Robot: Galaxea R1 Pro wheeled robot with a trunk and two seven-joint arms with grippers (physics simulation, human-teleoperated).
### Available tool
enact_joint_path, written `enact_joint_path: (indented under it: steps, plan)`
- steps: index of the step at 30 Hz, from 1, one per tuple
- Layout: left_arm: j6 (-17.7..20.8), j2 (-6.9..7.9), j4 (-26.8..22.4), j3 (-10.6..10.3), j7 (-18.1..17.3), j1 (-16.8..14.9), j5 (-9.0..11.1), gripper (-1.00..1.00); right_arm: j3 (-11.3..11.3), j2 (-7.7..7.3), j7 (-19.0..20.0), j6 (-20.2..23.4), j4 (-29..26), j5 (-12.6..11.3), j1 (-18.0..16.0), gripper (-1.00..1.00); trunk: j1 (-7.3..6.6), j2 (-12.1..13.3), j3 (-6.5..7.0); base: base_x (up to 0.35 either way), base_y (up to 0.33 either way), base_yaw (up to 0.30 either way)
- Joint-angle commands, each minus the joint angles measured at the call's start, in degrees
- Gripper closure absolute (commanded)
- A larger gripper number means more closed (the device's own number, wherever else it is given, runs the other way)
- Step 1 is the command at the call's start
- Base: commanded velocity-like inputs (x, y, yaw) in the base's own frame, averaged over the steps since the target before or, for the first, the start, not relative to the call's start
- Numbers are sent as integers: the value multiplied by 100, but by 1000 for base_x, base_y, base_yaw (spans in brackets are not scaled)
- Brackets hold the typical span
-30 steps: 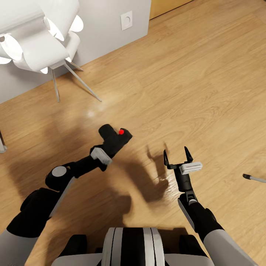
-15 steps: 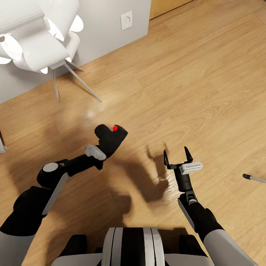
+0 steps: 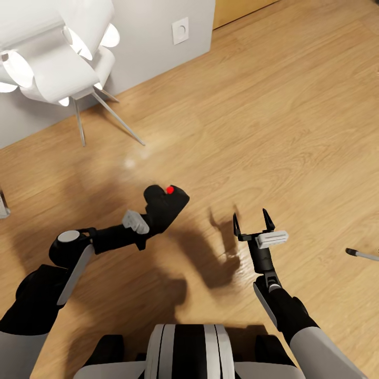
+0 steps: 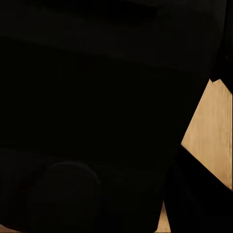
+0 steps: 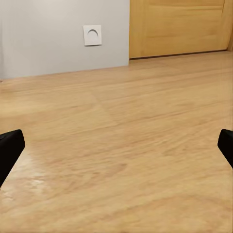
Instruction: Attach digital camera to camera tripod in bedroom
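- Light wood plank floor (image 3: 273, 121) spreads across my head view, with a light grey wall (image 3: 152, 47) at the top carrying a white square wall socket (image 3: 180, 29); a strip of oak door (image 3: 237, 9) shows beside the wall. A white sculpted floor lamp on thin silver legs (image 3: 58, 63) stands at upper left, near the wall.
- From the head view, my left gripper (image 3: 158, 213) is raised over the floor with the small black boxy digital camera (image 3: 166, 202) clamped in its jaws; the round red button (image 3: 169, 189) faces up. My right gripper (image 3: 253, 223) hangs above the floor well apart from the camera, jaws spread wide and holding nothing. At the right edge a thin silver rod with a black tip (image 3: 360, 254) lies low by the floor; I cannot tell what it belongs to.
- On the left wrist view, the camera's black body (image 4: 97, 111) sits right against the lens, with a wedge of wood floor (image 4: 211, 131) at one side. The jaws themselves I cannot make out here.
- On the right wrist view, two black fingertips (image 5: 9, 150) sit at opposite edges, far apart, with bare plank floor (image 5: 126, 145) between them. Beyond are the grey wall (image 5: 58, 34), the white socket (image 5: 92, 35) and the oak door (image 5: 179, 26).
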Motion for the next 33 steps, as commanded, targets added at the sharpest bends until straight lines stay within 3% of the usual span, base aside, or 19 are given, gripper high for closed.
enact_joint_path:
  steps: [1, 5, 10, 11, 13, 14, 19, 22, 33]
  plan:
    - [123, 3, -3, 8, -35, -3, 35, 100, 21, -6, -25, -13, 1, -3, -3, -100, -3, 0, 20, 0, 0, 0]
    - [451, 2, -7, 146, -160, -4, 41, 100, 26, -6, -18, -13, 1, -3, -3, -100, -14, 6, 109, 0, 0, 0]
    - [675, 2, 1, 563, -623, -3, 64, 100, 73, 5, -15, -13, 1, -3, -4, -100, -26, 12, 220, 0, 0, 0]
    - [675, 2, 1, 563, -623, -3, 64, 100, 73, 5, -15, -13, 1, -3, -4, -100, -29, 14, 242, 0, 0, 0]
    - [730, -3, 12, 837, -1093, -3, 76, 100, 143, 8, -14, -13, 1, -3, -3, -100, -34, 17, 286, 0, 0, 0]
    - [730, -3, 12, 837, -1093, -3, 76, 100, 143, 8, -14, -13, 1, -3, -3, -100, -37, 18, 308, 0, 0, 0]
    - [777, -19, 21, 1190, -1875, -4, 85, 100, 272, 11, -20, -13, 1, -11, -3, -100, -50, 25, 419, 0, 0, 0]
    - [876, -36, 23, 1325, -2231, -3, 87, 100, 316, 11, -31, -13, 1, -34, -3, -100, -57, 29, 486, 0, 0, 0]
    - [1485, -12, 17, 1517, -2700, -3, 89, 100, 289, 12, -41, -13, -4, -93, -9, -100, -86, 43, 729, 0, 0, 0]
